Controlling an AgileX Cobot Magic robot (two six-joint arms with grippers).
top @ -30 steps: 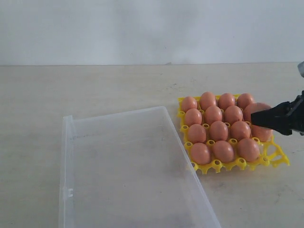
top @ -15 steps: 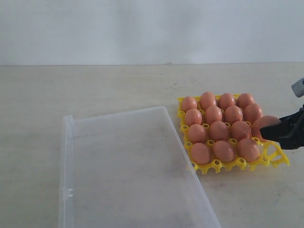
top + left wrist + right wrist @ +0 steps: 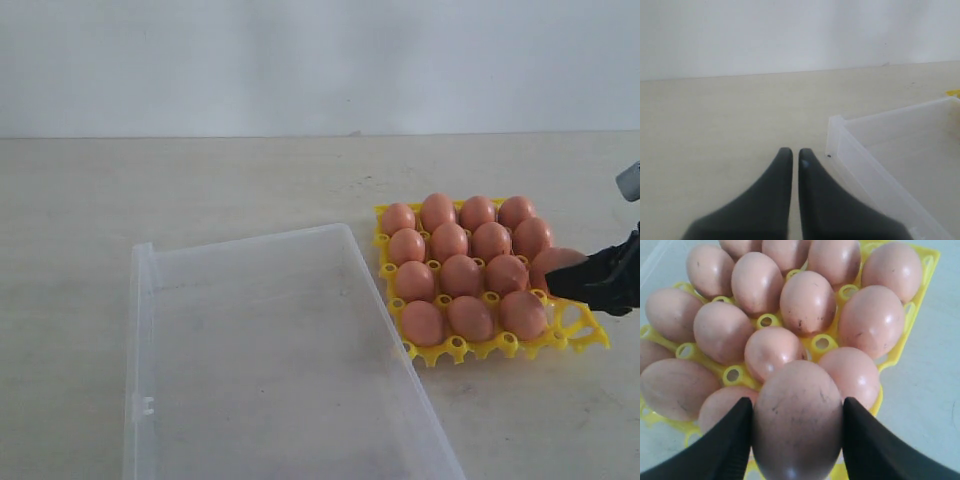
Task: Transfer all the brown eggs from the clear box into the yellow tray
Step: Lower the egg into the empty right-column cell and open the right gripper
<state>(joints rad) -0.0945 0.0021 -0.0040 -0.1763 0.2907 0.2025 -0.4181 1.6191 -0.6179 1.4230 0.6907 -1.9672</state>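
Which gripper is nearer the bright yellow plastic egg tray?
Right. The right gripper hovers over the yellow tray, gripping a brown egg; the left gripper sits outside the clear plastic box, well away.

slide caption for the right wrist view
Right gripper holds a brown egg at the nearly full yellow tray.

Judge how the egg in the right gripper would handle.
The held egg is smooth and oval, so it would probably roll outside a yellow tray cup. The right gripper pinches only its curved sides, so it may slip.
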